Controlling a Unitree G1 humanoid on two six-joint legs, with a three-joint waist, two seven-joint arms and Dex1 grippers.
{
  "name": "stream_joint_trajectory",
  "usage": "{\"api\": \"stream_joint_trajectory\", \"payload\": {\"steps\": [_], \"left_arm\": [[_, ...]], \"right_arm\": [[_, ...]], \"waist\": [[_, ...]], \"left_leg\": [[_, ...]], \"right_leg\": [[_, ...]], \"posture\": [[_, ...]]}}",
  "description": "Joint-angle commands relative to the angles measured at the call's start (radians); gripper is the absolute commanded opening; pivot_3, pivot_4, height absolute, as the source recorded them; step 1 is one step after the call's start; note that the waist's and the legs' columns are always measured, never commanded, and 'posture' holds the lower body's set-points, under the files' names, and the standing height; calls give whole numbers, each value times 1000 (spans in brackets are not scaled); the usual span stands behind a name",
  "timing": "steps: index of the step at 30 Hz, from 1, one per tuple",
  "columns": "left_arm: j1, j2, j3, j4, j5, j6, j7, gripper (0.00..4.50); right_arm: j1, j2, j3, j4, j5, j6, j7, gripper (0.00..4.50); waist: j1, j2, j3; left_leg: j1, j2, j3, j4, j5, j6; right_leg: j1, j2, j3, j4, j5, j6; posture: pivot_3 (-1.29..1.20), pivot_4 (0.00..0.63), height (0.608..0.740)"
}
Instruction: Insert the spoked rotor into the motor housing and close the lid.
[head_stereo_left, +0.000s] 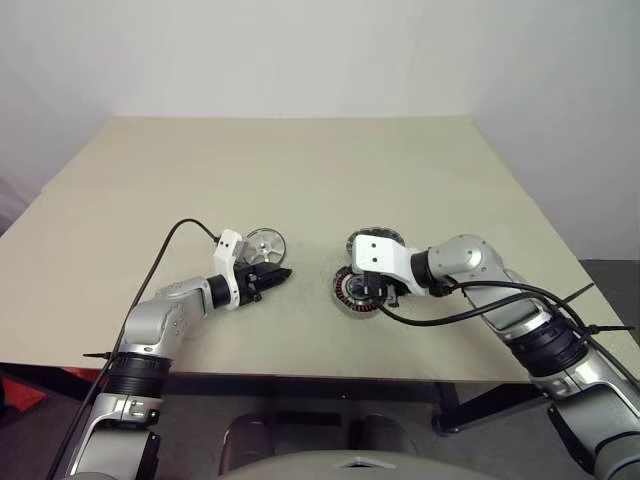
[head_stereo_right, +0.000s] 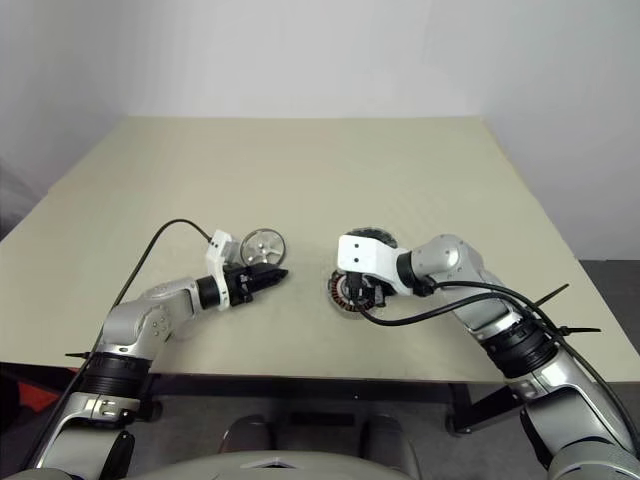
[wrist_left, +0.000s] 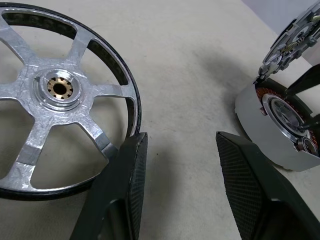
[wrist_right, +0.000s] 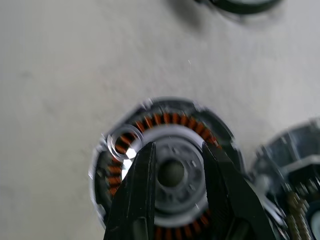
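Beige matte table, square-cornered, standing against a pale wall, carrying three round motor parts near its front edge.

Lying flat toward the left: spoked rotor, shiny silver, open spokes around a brass-toned hub, dark band around the rim.

Sitting toward the right: motor housing, dark disc showing a ring of copper-coloured windings around a silver centre.

Resting just behind the housing, very close to it: lid, grey-silver, segmented rim, partly hidden by the arm above; contact between the two not discernible.
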Motion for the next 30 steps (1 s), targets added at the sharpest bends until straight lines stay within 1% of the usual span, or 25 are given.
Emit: {"api": "stream_joint_trajectory", "payload": {"steps": [1,10,22,30], "left_arm": [[-1,5,21,-30,-5,-11,1,2315],[-5,12,23,-30,-5,-10,1,2315],[-5,21,32,-31,-8,-8,3,2315],[-7,20,33,-32,-6,-8,3,2315]], "right_arm": [[-15,-2,-22,-74,23,39,7,1585],[1,-3,-15,-89,28,83,4,1585],[22,-8,-9,-80,20,91,0,1585],[-11,3,-33,-15,-5,52,-49,1585]], "waist": [[0,0,0],[0,0,0],[0,0,0],[0,0,0]], "left_leg": [[0,0,0,0,0,0],[0,0,0,0,0,0],[0,0,0,0,0,0],[0,0,0,0,0,0]], "right_leg": [[0,0,0,0,0,0],[0,0,0,0,0,0],[0,0,0,0,0,0],[0,0,0,0,0,0]], "posture": [[0,0,740],[0,0,740],[0,0,740],[0,0,740]]}}
